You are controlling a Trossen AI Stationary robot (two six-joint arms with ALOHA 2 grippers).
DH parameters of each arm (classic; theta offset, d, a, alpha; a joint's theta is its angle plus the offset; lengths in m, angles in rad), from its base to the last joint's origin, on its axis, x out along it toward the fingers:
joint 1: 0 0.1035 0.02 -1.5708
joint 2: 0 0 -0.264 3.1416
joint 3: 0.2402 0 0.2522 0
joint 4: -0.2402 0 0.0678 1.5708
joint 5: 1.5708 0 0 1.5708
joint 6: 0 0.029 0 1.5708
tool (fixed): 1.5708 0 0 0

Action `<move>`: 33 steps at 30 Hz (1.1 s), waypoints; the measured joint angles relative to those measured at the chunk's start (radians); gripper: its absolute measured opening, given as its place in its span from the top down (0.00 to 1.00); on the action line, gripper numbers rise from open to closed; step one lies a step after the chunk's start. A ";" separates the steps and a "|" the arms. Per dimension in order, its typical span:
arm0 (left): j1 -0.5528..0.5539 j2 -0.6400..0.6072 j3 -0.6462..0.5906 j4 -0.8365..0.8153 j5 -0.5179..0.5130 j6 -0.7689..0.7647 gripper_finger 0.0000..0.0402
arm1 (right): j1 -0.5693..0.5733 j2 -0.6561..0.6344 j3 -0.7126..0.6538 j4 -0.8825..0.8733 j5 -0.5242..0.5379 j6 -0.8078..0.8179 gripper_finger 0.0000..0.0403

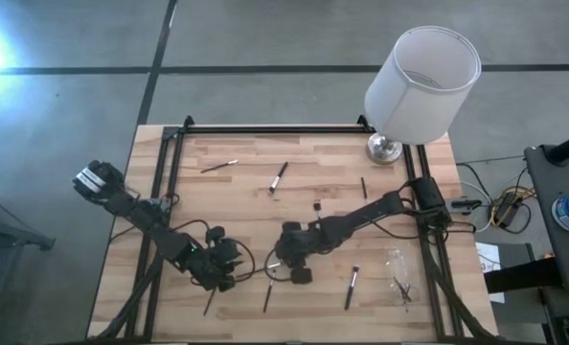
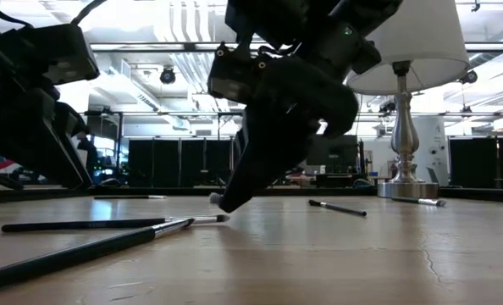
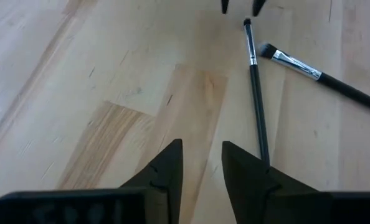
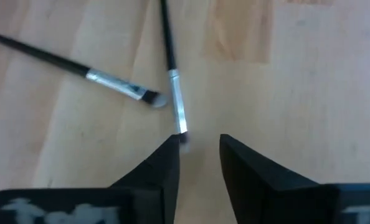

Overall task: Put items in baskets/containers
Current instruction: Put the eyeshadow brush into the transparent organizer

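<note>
On the pale, banded wooden table (image 1: 294, 206), the right gripper (image 4: 197, 152) hangs low with its dark wedge-shaped fingers apart, empty, the silver-ferruled tip of a slim black brush (image 4: 172, 81) just at one finger. A second black brush (image 4: 79, 68) lies angled beside it. The left gripper (image 3: 202, 163) hovers near, fingers apart. What seems a crinkled clear plastic bag (image 1: 399, 273) lies by the table's right edge.

Seven brushes (image 1: 278, 178) are counted loose on the desk (image 1: 237, 216), two of them just ahead of the right gripper (image 1: 283, 271). One clear plastic bag (image 1: 399, 273) and one lamp (image 1: 421, 79) are seen.
</note>
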 joint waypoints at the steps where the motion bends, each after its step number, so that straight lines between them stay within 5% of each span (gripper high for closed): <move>1: 0.000 0.000 0.000 0.000 0.000 0.000 0.74 | 0.001 0.000 -0.003 0.000 -0.008 0.001 0.72; 21: 0.000 0.000 0.000 0.001 -0.004 0.000 0.74 | 0.012 0.029 -0.017 0.048 0.018 0.005 0.81; 33: 0.009 0.000 0.000 0.028 0.075 0.013 0.74 | 0.012 0.033 -0.012 0.043 0.002 -0.042 0.98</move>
